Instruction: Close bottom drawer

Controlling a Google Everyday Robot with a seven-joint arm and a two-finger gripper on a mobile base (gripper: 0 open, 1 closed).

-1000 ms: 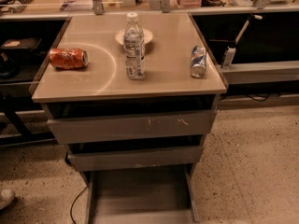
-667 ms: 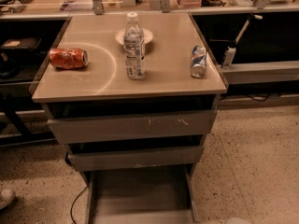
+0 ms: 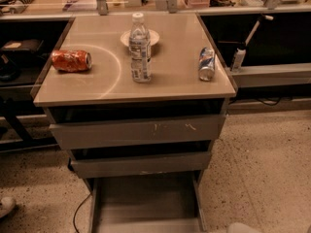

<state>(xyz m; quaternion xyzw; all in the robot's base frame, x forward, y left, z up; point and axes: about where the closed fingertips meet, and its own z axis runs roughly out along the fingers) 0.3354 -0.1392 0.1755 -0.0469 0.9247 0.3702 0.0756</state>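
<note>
Bottom drawer: drawn out well forward of the two drawers above it, with its flat grey inside exposed. Its front panel lies below the lower edge of the view. It sits directly left of the end effector, close beside it.

End effector: only a pale grey sliver shows at the lower edge of the view, off the drawer's right side and over the speckled floor. No contact with the drawer is visible. Released or clenched: cannot tell.

Middle drawer: above and left of the end effector, standing a little proud of the cabinet with a dark gap over it.

Top drawer: higher again, the widest, with whitish scratches on its front and likewise a dark gap above.

Desk: tan top, farthest up from the end effector. A clear water bottle stands upright near the centre. A white bowl sits just behind it. An orange soda can lies on its side far to the left. A blue and silver can is near the right edge, almost straight above the end effector; whether it is upright or lying cannot be settled.

Floor, well left of the end effector: a dark cable runs beside the open drawer, and a pale shoe shows at the frame edge.
</note>
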